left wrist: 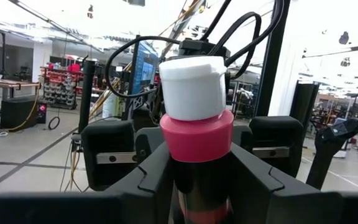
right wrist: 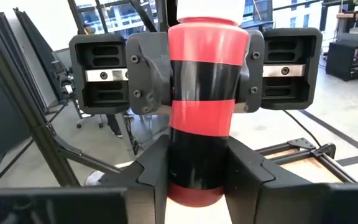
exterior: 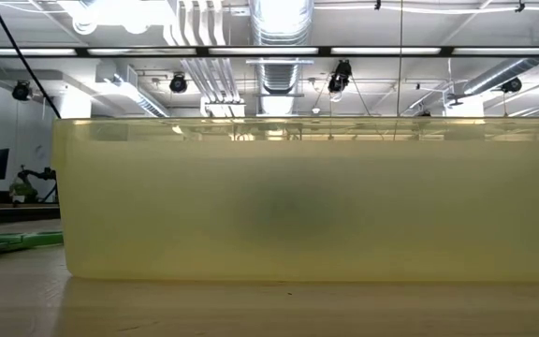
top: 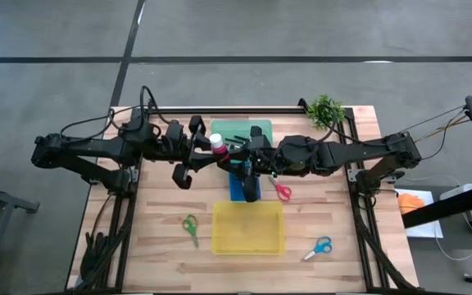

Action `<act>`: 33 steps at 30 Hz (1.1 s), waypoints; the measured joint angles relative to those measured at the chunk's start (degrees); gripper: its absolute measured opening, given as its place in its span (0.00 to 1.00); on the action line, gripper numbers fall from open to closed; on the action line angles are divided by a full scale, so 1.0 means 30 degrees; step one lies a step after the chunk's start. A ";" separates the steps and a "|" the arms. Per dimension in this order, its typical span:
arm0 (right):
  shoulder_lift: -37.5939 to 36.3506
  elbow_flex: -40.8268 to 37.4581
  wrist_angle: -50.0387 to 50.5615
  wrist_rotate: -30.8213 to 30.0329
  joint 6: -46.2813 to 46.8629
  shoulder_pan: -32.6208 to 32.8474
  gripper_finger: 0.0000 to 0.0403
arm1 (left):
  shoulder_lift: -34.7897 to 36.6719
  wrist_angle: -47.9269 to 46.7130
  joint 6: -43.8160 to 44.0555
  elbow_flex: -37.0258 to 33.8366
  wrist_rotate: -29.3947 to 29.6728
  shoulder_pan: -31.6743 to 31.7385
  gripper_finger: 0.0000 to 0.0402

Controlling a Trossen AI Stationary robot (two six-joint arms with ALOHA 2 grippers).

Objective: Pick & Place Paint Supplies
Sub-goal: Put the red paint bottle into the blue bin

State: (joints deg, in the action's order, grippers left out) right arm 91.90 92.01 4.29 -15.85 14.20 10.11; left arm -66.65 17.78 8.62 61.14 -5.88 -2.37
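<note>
A small paint bottle (top: 217, 144) with a white cap and a red body banded in black is held upright in mid-air above the table's middle, in front of the green tray (top: 256, 128). My left gripper (top: 210, 151) reaches it from the table's left and my right gripper (top: 231, 152) from the right; the right is shut on it and the left is opening. In the left wrist view the bottle (left wrist: 196, 134) stands between my left gripper's (left wrist: 197, 186) fingers. The right wrist view shows the bottle (right wrist: 202, 93) between my right gripper's (right wrist: 197, 180) fingers. The low view shows neither gripper. My left gripper is opening round the bottle's upper body (left wrist: 196, 163), just under its shoulder. The fingers (right wrist: 146, 74) come level from the table's left. The bottle stands upright, cap up, lifted clear of the table. My right gripper pinches the bottle's lower body (right wrist: 199, 168) between its two fingers, below the left gripper's fingers. The fingers (right wrist: 151, 180) come level from the table's right. The bottle is upright between them and its base hangs free.
A blue tray (top: 235, 187) lies partly under the grippers, and a yellow tray (top: 248, 228) sits nearer; its wall (exterior: 298, 201) fills the low view. Red scissors (top: 282, 191), green scissors (top: 191, 229) and blue scissors (top: 319, 247) lie on the wood. A plant (top: 324, 109) stands at the far right corner.
</note>
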 joint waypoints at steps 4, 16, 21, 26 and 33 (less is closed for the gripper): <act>0.0000 -0.0007 0.0181 0.0346 0.0684 -0.0021 0.25 | 0.0165 -0.0722 -0.0270 0.0007 0.0294 0.0115 0.32; -0.0342 0.0000 0.3812 0.4948 0.4938 0.0696 0.26 | 0.2502 -1.0732 -0.4982 0.0007 0.0784 0.0714 0.63; -0.0250 -0.0015 0.5105 0.7829 0.6419 0.0821 0.27 | 0.3330 -1.3318 -0.7686 0.0707 -0.0849 0.0593 0.66; -0.0249 -0.0015 0.6279 1.0371 0.7161 0.0681 0.27 | 0.2456 -1.5340 -0.8416 0.2593 -0.2740 0.0486 0.66; -0.0172 -0.0015 0.6530 1.1430 0.7244 -0.0044 0.27 | 0.0377 -1.6015 -0.8899 0.5112 -0.4583 -0.0230 0.66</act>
State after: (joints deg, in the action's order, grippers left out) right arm 91.38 91.96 23.89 18.44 35.94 9.98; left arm -65.52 -30.27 -18.07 76.48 -19.63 -3.06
